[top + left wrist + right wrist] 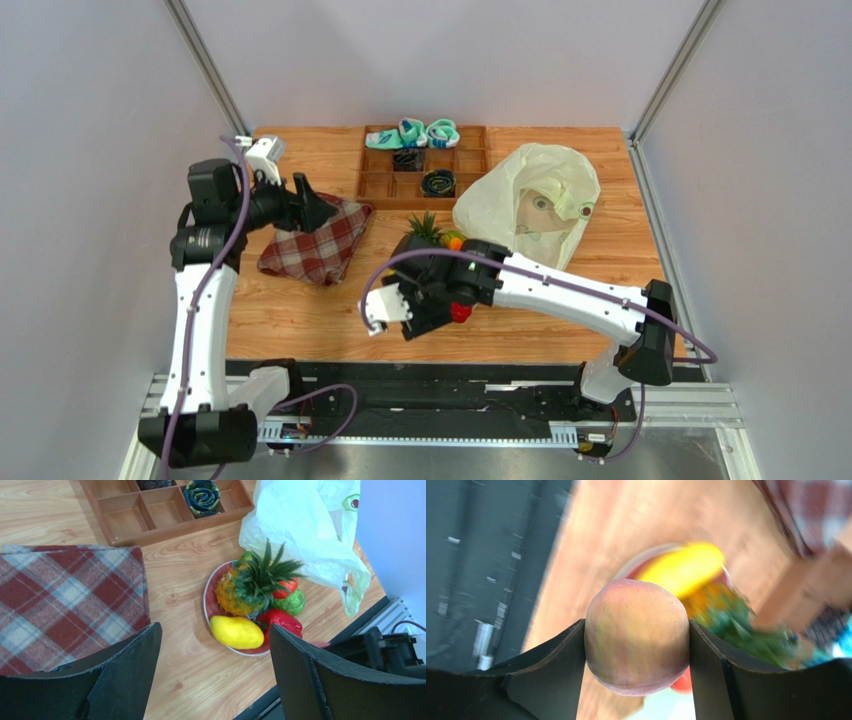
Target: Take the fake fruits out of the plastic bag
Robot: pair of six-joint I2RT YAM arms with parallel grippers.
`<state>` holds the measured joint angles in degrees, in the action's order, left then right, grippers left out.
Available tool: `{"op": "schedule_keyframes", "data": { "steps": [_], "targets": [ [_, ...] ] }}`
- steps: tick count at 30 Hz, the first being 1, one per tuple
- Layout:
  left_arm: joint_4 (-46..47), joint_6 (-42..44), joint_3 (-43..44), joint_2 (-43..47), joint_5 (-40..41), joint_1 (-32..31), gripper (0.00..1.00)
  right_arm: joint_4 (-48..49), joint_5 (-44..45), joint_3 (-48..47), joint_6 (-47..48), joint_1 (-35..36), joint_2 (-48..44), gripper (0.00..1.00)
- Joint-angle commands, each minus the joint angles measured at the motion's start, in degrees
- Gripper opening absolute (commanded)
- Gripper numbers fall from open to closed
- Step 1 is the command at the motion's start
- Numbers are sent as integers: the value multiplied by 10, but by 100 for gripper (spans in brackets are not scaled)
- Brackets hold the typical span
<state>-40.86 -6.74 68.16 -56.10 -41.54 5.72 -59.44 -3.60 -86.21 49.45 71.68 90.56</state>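
Observation:
My right gripper is shut on a peach, held well above a red plate. On the plate lie a pineapple, a yellow mango, a red bell pepper, a green round piece and a small red fruit. The plastic bag lies crumpled behind the plate. In the top view my right gripper covers most of the plate and the peach is hidden. My left gripper is open and empty above the plaid cloth.
A red-and-white plaid cloth lies left of the plate. A wooden compartment tray with rolled socks stands at the back. The table's near edge and a black rail run just in front of the plate.

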Motion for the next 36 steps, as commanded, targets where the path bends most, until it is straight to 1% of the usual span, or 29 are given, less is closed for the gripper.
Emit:
{"op": "schedule_keyframes", "data": {
  "steps": [1, 4, 6, 9, 14, 16, 20, 23, 27, 32, 36],
  "targets": [
    [32, 9, 72, -62, -6, 3, 87, -76, 19, -49, 55, -73, 15, 53],
    [36, 0, 104, -118, -4, 3, 86, -32, 26, -20, 106, -113, 5, 54],
    [41, -6, 117, -132, -4, 3, 86, -17, 22, 6, 129, -132, -8, 55],
    [36, 11, 131, -153, 8, 3, 86, 5, 20, 36, 169, -151, -15, 56],
    [-4, 51, 158, -191, 16, 3, 86, 22, -18, 32, 180, -169, -12, 57],
    [-4, 50, 162, -208, 15, 3, 86, 31, -34, 31, 180, -169, -9, 58],
    [-5, 47, 174, -227, 10, 1, 86, 49, -41, 19, 175, -170, 7, 60],
    [-8, 52, 181, -241, 8, 0, 86, 52, -43, 18, 178, -174, 19, 64],
    [-6, 55, 186, -258, 7, -4, 86, 61, -45, 29, 201, -182, 21, 71],
    [-7, 60, 193, -275, 5, -14, 85, 60, -41, 36, 210, -188, 19, 75],
    [-7, 65, 194, -281, 5, -23, 85, 60, -46, 46, 219, -190, 14, 80]
  ]
}}
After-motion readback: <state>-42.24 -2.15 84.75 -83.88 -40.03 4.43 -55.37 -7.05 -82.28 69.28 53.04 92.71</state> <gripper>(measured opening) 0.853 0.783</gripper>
